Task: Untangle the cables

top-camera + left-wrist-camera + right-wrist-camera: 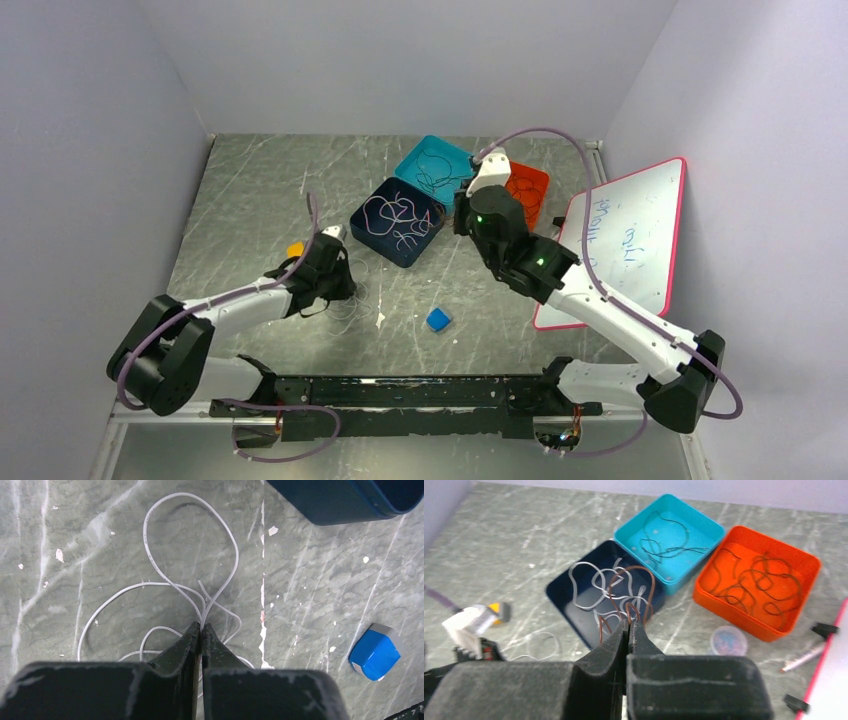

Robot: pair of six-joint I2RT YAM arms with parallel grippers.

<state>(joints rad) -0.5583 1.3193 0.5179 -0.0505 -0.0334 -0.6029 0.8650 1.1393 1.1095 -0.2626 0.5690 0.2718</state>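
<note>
A whitish-grey cable (191, 540) lies in loops on the table, and my left gripper (201, 628) is shut on it where two strands cross. From above, that gripper (343, 288) is low over the cable (356, 306). My right gripper (628, 625) is shut on a brown cable (650, 587) that hangs over the navy tray (560, 601). A tangle of whitish cables (594, 582) lies in that tray. Dark cables (665, 544) lie in the teal tray (704, 555), and brown ones (769, 582) in the orange tray (734, 611).
The three trays (385, 248) stand together at the back middle. A blue block (438, 319) lies on the table between the arms, and a small orange thing (295, 249) beside the left gripper. A pink-edged whiteboard (625, 240) lies at the right, with a marker (804, 657) and a round lid (729, 640) near it.
</note>
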